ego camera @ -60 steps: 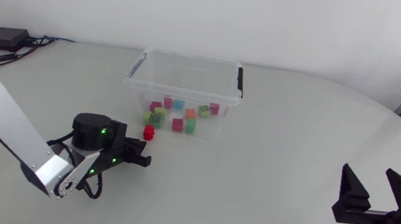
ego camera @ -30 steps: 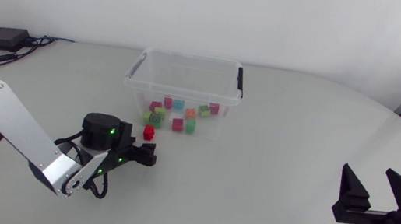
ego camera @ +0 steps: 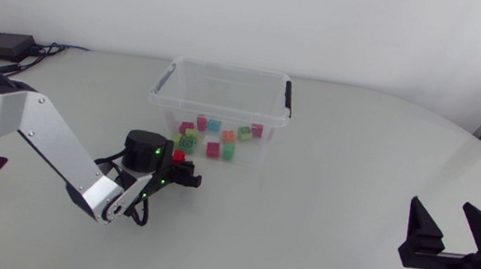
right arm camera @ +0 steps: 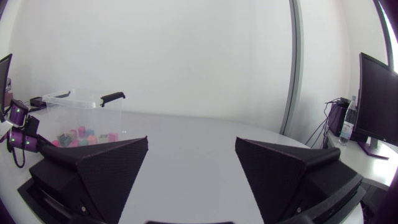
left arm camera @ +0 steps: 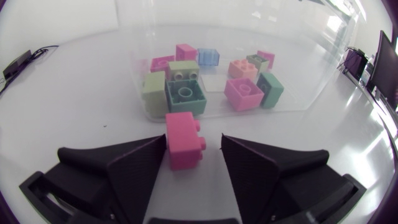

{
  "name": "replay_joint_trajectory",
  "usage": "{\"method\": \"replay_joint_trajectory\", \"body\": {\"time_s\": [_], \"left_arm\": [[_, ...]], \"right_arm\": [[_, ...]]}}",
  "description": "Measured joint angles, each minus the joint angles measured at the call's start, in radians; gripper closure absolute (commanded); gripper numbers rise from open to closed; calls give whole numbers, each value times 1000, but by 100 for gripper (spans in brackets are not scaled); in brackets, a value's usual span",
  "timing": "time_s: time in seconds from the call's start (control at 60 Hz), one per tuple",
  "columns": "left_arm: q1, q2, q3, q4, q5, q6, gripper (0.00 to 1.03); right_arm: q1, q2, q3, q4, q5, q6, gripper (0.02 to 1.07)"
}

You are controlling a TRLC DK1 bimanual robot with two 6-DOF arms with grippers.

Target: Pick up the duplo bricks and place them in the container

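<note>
The loose duplo brick point(left arm camera: 184, 142) lay on the table point(ego camera: 330, 166) just outside the container point(ego camera: 221, 68), close to its clear front wall and not yet in it. Other bricks point(ego camera: 217, 136) already sat inside the container, on its floor.

The brick looked like a small piece of hard plastic: probably light, stiff, not fragile, and smooth enough on its sides to slip or twist if pinched off-centre. The best hold would likely be on its two flat opposite walls, below the studs, with the fingers square to them.

The left gripper point(left arm camera: 194, 142) stood at the container's front wall with the brick between its fingers. Its jaws were moderately spread. One finger seemed to touch the brick's side, while a clear gap remained at the other, so nothing was clamped.

The right gripper point(ego camera: 444, 229) stood well apart from the container, its jaws wide and holding nothing.
</note>
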Motion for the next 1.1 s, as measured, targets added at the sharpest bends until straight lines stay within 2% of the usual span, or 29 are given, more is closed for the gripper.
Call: {"method": "replay_joint_trajectory", "body": {"time_s": [0.25,0.483,0.65,0.683,0.717,0.8,0.9,1.1], "left_arm": [[0,-6,-36,28,-10,1,67],[-7,-112,-173,22,-10,0,68],[-7,-143,-196,20,-10,0,69],[-7,-143,-195,19,-10,0,66],[-7,-142,-193,19,-10,0,56],[-8,-122,-163,5,-10,0,25],[-16,-88,-98,-41,-11,0,20],[-22,-52,-22,-82,-10,2,21]], "right_arm": [[0,0,0,0,0,0,6],[0,0,0,0,0,0,6],[0,0,0,0,0,0,6],[0,0,0,0,0,0,6],[0,0,0,0,0,0,6],[0,0,0,0,0,0,6],[0,0,0,0,0,0,6],[0,0,0,0,0,0,6]]}}
